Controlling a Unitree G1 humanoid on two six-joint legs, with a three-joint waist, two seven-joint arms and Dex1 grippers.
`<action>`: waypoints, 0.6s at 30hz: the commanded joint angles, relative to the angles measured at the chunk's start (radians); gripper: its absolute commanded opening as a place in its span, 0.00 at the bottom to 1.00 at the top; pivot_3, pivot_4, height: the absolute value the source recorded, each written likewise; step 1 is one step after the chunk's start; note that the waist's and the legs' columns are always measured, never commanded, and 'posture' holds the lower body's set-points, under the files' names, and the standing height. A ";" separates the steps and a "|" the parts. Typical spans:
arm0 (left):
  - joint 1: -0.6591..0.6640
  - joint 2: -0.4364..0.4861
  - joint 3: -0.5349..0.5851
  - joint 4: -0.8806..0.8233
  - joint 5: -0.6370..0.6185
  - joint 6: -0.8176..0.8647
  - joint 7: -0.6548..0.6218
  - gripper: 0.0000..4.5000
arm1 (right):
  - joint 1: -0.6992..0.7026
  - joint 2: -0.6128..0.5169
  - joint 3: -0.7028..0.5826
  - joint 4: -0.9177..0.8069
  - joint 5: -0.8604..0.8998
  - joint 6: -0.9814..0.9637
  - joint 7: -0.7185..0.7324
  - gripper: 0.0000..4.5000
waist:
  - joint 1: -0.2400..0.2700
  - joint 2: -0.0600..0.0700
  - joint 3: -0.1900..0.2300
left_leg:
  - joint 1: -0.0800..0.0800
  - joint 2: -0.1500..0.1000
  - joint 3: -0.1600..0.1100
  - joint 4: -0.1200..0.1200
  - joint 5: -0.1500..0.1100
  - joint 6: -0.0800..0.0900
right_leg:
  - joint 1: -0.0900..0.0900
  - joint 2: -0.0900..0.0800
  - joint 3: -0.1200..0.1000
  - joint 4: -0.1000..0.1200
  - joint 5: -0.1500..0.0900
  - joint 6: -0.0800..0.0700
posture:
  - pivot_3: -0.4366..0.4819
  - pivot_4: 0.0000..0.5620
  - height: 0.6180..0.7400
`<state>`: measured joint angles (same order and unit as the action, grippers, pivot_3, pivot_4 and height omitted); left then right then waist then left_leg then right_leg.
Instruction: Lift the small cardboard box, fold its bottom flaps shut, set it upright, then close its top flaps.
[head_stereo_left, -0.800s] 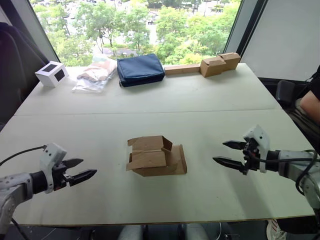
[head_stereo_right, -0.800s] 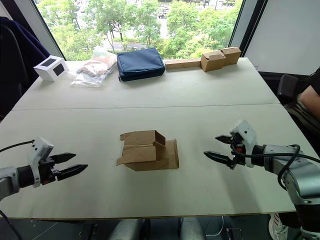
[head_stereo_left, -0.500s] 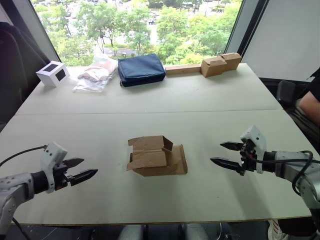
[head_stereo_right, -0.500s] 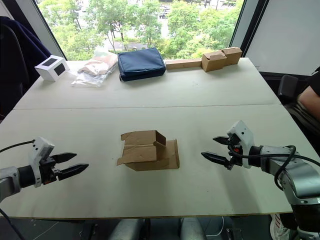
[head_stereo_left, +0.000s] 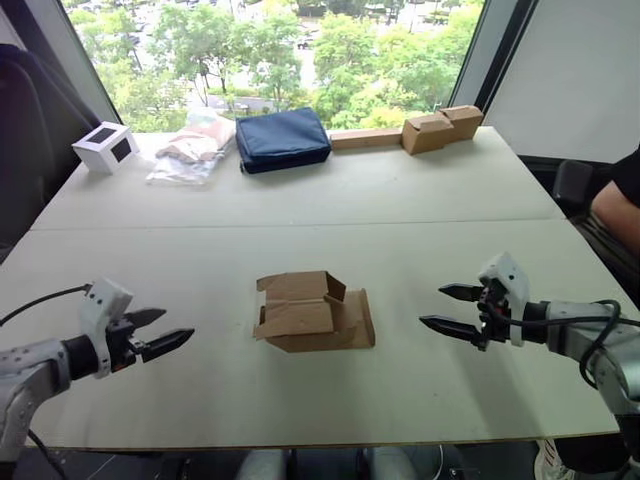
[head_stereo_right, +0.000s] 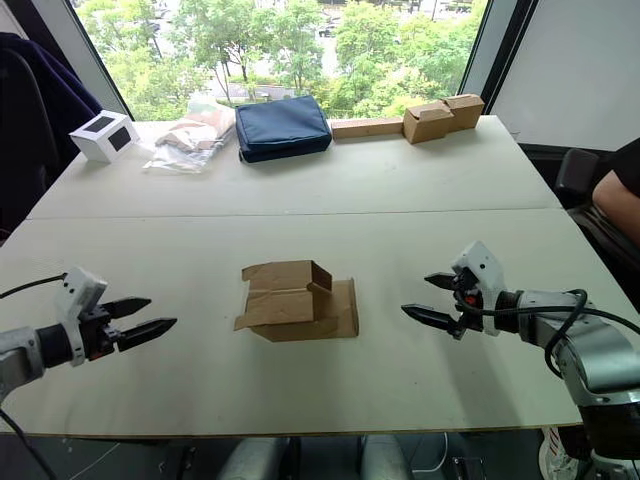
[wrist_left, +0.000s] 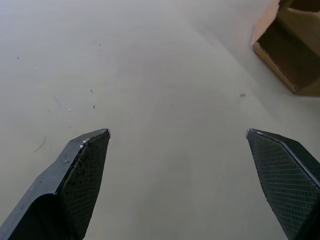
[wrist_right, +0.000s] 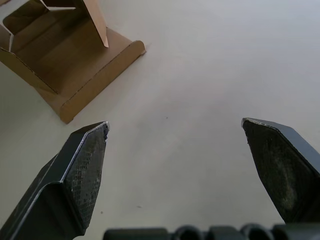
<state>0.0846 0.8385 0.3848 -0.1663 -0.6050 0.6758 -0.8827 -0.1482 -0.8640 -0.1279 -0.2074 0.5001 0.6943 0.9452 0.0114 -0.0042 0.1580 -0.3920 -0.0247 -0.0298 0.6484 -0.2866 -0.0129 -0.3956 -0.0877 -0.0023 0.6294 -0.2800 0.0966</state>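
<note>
Office or meeting-room setting: pale tables (head_stereo_left: 300, 190) pushed together, full-height window (head_stereo_left: 280, 50) at 12 o'clock overlooking treetops from an upper floor, dark office chair (head_stereo_left: 572, 185) at 3 o'clock.

The small cardboard box (head_stereo_left: 314, 312) is of plain brown corrugated cardboard, without print or label. It lies on its side on the pale table (head_stereo_left: 300, 215), about the middle of the table's near half, not upright. It looks partly flattened: its body is low and leans to one side. Its flaps are open. One flap lies flat on the table on the side toward the robot's right, and others stand out at the upper and left side. In the right wrist view the open end shows the brown inside walls, and one flap (wrist_right: 95, 20) stands up from the flat one. Nothing touches the box.
</note>
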 joint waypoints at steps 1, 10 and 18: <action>0.003 0.013 0.014 -0.032 -0.007 0.005 -0.007 0.99 | -0.032 -0.013 -0.008 0.003 -0.013 -0.023 0.006 1.00 | -0.001 0.000 0.000 | 0.000 0.000 0.000 0.000 0.000 0.000 | 0.000 0.000 0.000 0.000 0.000 0.000 | 0.48 0.27 1.00; -0.099 0.094 -0.069 0.126 -0.026 0.147 -0.108 0.99 | -0.049 0.012 0.010 0.002 -0.046 -0.048 -0.011 1.00 | -0.002 0.000 0.000 | 0.000 0.000 0.001 0.000 0.000 0.000 | -0.001 0.000 -0.001 0.001 0.000 0.000 | 0.48 0.27 1.00; -0.265 0.040 -0.046 0.148 -0.354 0.567 -0.158 0.99 | -0.024 -0.131 -0.051 -0.336 0.167 0.190 0.049 1.00 | -0.002 0.001 0.001 | -0.001 0.000 0.001 0.000 -0.001 0.001 | -0.002 -0.001 -0.001 0.001 0.002 0.004 | 0.48 0.27 1.00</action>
<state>-0.1612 0.8885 0.3275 -0.0190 -0.8999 1.1925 -1.0402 -0.1592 -0.9872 -0.1573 -0.4262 0.5988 0.8400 0.9981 0.0093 -0.0035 0.1585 -0.3929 -0.0243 -0.0289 0.6485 -0.2875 -0.0115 -0.3975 -0.0875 -0.0040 0.6307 -0.2775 0.1004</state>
